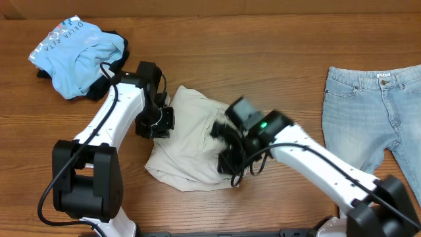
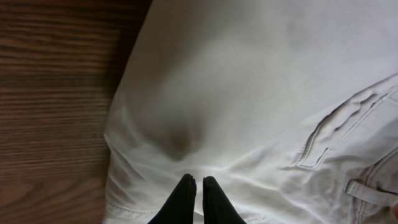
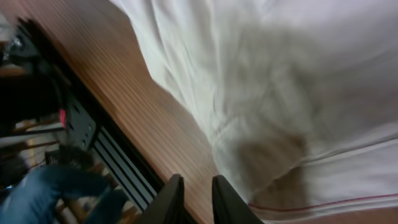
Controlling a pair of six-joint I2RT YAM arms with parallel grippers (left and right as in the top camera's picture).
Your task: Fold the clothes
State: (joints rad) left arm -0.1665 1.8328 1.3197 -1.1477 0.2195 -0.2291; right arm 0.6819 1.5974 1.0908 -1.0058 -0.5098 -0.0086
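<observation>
Wooden worktop [image 1: 263, 39], beige shorts [image 1: 191, 141] in a crumpled heap at its middle, between both arms.
Jeans [image 1: 375, 112] lie flat at far right and a blue tee [image 1: 75, 56] at far left, both well apart from the work. The heap's long axis runs roughly away from the robot. The left arm reaches in from the heap's left edge, its tool [image 2: 197, 186] over the cloth with fingers all but closed and no fold visibly pinched. The right arm leans across the near right side, its tool [image 3: 191, 186] narrowly parted and empty, over the cloth near the heap's right edge.
</observation>
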